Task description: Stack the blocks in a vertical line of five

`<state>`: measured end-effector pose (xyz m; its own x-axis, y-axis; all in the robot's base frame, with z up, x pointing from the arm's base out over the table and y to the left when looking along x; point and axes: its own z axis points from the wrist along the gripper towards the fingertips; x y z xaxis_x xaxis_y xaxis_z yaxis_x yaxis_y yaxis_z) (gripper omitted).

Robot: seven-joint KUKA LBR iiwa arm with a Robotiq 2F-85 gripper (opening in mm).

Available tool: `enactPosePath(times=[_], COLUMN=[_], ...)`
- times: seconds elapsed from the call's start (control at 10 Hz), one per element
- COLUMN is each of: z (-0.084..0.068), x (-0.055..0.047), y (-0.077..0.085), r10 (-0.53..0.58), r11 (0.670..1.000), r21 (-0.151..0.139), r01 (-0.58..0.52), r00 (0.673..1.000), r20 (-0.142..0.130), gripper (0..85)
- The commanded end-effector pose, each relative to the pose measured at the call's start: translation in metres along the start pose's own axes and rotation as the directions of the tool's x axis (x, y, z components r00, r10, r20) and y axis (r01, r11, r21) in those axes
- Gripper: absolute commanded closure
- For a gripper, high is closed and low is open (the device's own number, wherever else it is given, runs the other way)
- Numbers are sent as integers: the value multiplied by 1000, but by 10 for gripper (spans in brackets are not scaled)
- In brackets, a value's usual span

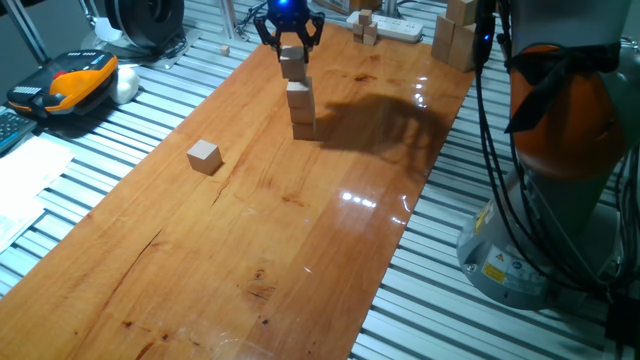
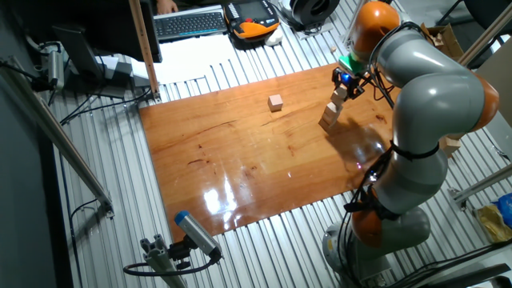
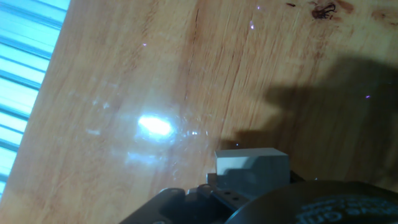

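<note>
Directly below the gripper (image 1: 290,40) stands a stack (image 1: 300,105) of blocks on the board (image 1: 250,230). Its fingers are closed on the sides of a block (image 1: 292,55), which sits at the top of the column. In one fixed view the column reads as about four cubes high counting the held one, and the upper cubes are slightly offset from those beneath, so the line leans a little. Whether the held block rests fully on the one under it cannot be told.

Away from the gripper, toward the near left of the board, a lone block (image 1: 204,156) lies flat, well apart from the stack. The other fixed view shows the same layout: gripper (image 2: 346,80) over the stack (image 2: 331,114), lone block (image 2: 276,102) off to the side on the board (image 2: 232,160).

From the hand view, a pale block (image 3: 252,167) shows just beyond the gripper body, with the board (image 3: 155,74) below and the arm's shadow across it.

Beyond the gripper, past the board's far end, sit larger pale blocks (image 1: 455,40) and a white power strip (image 1: 395,27).
</note>
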<state>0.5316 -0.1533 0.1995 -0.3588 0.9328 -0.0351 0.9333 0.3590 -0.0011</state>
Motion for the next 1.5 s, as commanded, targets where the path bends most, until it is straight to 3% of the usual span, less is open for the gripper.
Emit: enactPosePath(times=[0.0, 1.4], z=[0, 0], x=[1, 18], y=[-1, -7], r10=[0, 23], r11=[1000, 1000], r21=[-3, -2], r01=[0, -23], r00=[1000, 1000], r20=[-2, 5], gripper=[850, 850])
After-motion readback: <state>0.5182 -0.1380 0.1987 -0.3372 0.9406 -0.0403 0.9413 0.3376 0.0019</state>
